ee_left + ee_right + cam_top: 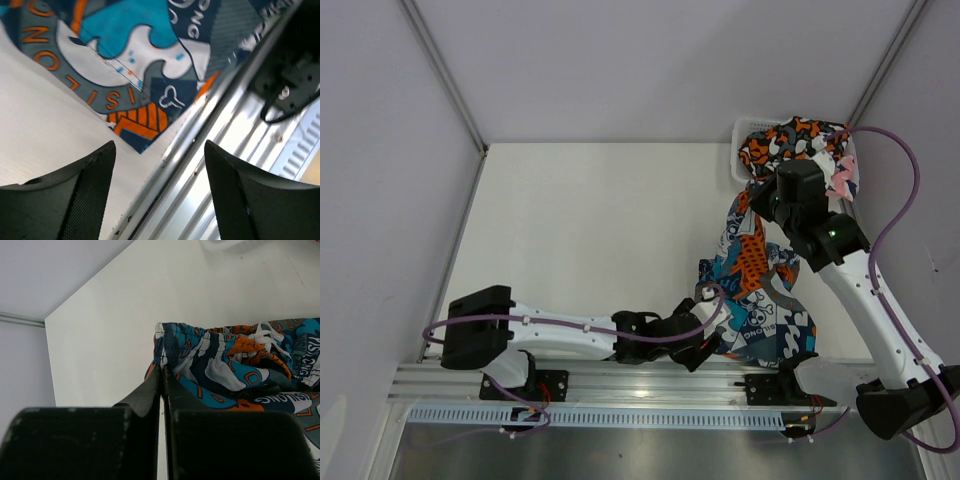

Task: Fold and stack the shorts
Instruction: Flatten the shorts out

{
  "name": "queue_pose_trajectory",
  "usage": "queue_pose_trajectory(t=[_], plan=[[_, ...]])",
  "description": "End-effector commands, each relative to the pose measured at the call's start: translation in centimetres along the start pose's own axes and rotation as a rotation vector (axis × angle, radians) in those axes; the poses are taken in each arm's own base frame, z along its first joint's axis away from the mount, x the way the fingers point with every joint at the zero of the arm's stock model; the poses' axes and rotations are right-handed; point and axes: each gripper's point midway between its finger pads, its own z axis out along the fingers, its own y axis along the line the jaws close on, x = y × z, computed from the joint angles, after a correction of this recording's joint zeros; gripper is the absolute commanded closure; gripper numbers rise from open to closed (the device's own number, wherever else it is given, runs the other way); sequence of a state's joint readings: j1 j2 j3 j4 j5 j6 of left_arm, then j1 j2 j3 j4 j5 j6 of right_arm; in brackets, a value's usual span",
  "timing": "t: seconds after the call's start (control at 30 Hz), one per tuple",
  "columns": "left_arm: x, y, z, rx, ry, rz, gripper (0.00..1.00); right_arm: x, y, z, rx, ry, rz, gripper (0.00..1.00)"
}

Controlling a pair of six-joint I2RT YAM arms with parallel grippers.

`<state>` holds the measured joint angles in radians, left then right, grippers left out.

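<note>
You see patchwork shorts (760, 290), blue-teal-orange, rumpled and unfolded on table (600, 230) at right side, hem by front rail (650, 380). Your left tool (160, 144) wide, empty, beside hem corner. Your right tool (161, 370) closed, pinching waistband. You see camouflage shorts (785, 140) heaped in basket (745, 128).

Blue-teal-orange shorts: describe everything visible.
The patchwork shorts are soft printed fabric in blue, teal, orange and white, with a gathered waistband and white drawstring. They lie crumpled at the near right of the table. The shut right gripper pinches the waistband; the open left gripper hovers over a hem corner.
</note>
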<state>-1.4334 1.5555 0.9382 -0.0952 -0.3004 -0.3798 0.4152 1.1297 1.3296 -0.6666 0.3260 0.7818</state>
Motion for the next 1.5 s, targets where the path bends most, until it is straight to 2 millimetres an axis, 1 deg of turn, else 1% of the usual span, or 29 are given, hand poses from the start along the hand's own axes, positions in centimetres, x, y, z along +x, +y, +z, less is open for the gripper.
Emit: queue_pose_trajectory(t=[0.0, 0.1, 0.13, 0.27, 0.33, 0.4, 0.43, 0.5, 0.57, 0.67, 0.73, 0.87, 0.9, 0.97, 1.07, 1.1, 1.17, 1.23, 1.27, 1.37, 1.4, 1.43, 1.47], plan=[[1.2, -1.2, -0.5, 0.06, 0.023, 0.184, 0.25, -0.7, 0.8, 0.3, -0.028, -0.019, -0.005, 1.0], [1.7, -1.9, -0.4, 0.071, 0.046, 0.287, 0.23, -0.5, 0.8, 0.5, -0.028, -0.009, -0.01, 1.0], [2.0, -2.4, -0.4, 0.08, 0.06, 0.346, 0.23, -0.5, 0.9, 0.5, -0.033, -0.007, -0.008, 1.0], [2.8, -2.1, 0.4, 0.032, 0.105, 0.466, 0.24, 0.0, 1.1, 0.8, -0.04, 0.014, -0.013, 1.0], [2.6, -2.2, 0.6, 0.051, 0.099, 0.516, 0.25, 0.0, 1.2, 0.8, -0.044, 0.014, -0.012, 1.0], [2.8, -2.7, 0.8, 0.085, 0.099, 0.542, 0.25, 0.0, 1.3, 0.7, -0.05, 0.013, -0.011, 1.0], [2.6, -3.0, 1.0, 0.095, 0.092, 0.568, 0.25, 0.0, 1.3, 0.8, -0.051, 0.014, -0.012, 1.0], [2.4, -2.8, 1.7, 0.083, 0.098, 0.585, 0.27, -0.1, 1.4, 0.7, -0.055, 0.012, -0.016, 1.0], [2.8, -2.3, 2.5, 0.067, 0.118, 0.592, 0.28, -0.2, 1.4, 0.7, -0.053, 0.012, -0.02, 1.0], [2.8, -1.9, 3.7, 0.047, 0.123, 0.595, 0.33, -0.3, 1.6, 0.5, -0.061, 0.012, -0.022, 1.0], [2.8, -1.8, 4.4, 0.041, 0.127, 0.597, 0.39, -0.4, 1.6, 0.4, -0.062, 0.011, -0.022, 1.0], [2.9, -1.1, 5.1, 0.005, 0.137, 0.61, 0.44, -0.6, 1.6, 0.2, -0.063, 0.008, -0.022, 1.0], [2.9, -0.7, 5.2, -0.009, 0.143, 0.61, 0.49, -0.6, 1.7, 0.2, -0.066, 0.008, -0.022, 1.0], [2.9, -0.5, 5.3, -0.009, 0.148, 0.606, 0.57, -0.6, 1.7, 0.1, -0.068, 0.009, -0.022, 1.0], [2.7, 0.2, 5.5, -0.016, 0.152, 0.585, 0.64, -0.5, 1.7, 0.2, -0.069, 0.012, -0.021, 1.0], [2.6, 0.7, 5.6, -0.024, 0.157, 0.573, 0.68, -0.4, 1.6, 0.3, -0.067, 0.014, -0.023, 1.0], [2.7, 1.0, 5.8, -0.027, 0.165, 0.561, 0.74, -0.4, 1.7, 0.2, -0.071, 0.014, -0.023, 1.0], [2.9, 1.6, 6.0, -0.036, 0.182, 0.554, 0.79, -0.4, 1.6, 0.2, -0.069, 0.014, -0.023, 1.0], [2.8, 1.7, 6.1, -0.04, 0.182, 0.547, 0.85, -0.4, 1.6, 0.2, -0.069, 0.012, -0.022, 1.0], [2.7, 2.2, 6.0, -0.051, 0.181, 0.53, 0.91, -0.4, 1.6, 0.2, -0.068, 0.013, -0.024, 1.0], [2.7, 2.3, 5.9, -0.05, 0.178, 0.528, 0.96, -0.5, 1.5, 0.2, -0.065, 0.012, -0.024, 1.0], [2.8, 2.5, 5.9, -0.055, 0.182, 0.53, 0.99, -0.5, 1.5, 0.2, -0.064, 0.012, -0.022, 1.0], [2.7, 2.5, 5.8, -0.063, 0.179, 0.53, 1.0, -0.4, 1.5, 0.2, -0.064, 0.012, -0.021, 1.0]])
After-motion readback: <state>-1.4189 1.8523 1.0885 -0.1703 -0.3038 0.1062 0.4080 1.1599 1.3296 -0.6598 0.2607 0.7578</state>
